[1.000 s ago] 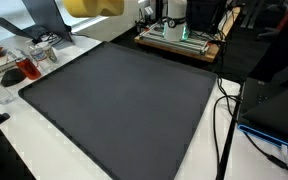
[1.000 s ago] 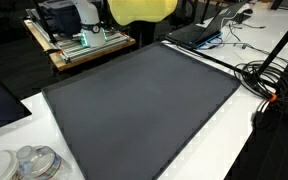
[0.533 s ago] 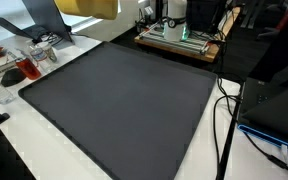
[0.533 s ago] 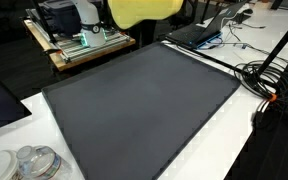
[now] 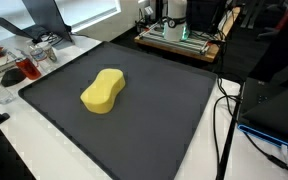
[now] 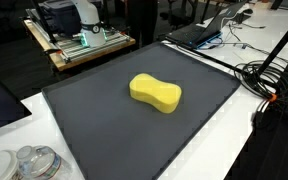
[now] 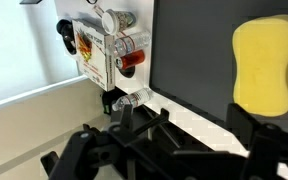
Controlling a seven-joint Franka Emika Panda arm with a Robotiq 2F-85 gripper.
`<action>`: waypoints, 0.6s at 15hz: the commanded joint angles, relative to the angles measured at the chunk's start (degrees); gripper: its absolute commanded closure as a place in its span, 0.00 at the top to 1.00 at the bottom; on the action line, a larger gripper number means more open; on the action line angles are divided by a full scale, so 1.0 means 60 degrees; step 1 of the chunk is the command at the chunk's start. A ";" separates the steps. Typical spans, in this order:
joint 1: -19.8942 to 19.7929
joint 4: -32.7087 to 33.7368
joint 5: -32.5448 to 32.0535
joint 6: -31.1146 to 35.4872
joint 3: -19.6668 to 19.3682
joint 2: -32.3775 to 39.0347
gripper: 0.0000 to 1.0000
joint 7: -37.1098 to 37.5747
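Note:
A yellow, peanut-shaped sponge lies flat on the dark grey mat, left of the mat's middle. It also shows near the centre of the mat as the sponge. No gripper appears in either exterior view. In the wrist view my gripper fills the bottom of the picture. Its dark fingers stand wide apart and hold nothing. The sponge lies far beneath it at the upper right, apart from the fingers.
A group of bottles and other containers sits off the mat's corner. A wooden stand with equipment is behind the mat. Cables and a laptop lie beside it. Plastic containers stand near the front edge.
The sponge, earlier high at the top edge of both exterior views, now lies on the mat. It has been let go and has dropped.

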 commanded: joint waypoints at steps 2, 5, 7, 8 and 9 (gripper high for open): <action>-0.0010 0.0007 0.0829 0.0421 -0.0179 -0.0044 1.00 -0.0399; -0.0110 0.0058 0.1671 0.1011 -0.0365 0.0150 1.00 -0.0963; -0.0156 0.0195 0.1793 0.1229 -0.0428 0.0497 1.00 -0.1106; -0.0171 0.0284 0.1803 0.1329 -0.0457 0.0749 1.00 -0.1150; -0.0183 0.0373 0.1766 0.1390 -0.0485 0.0970 1.00 -0.1101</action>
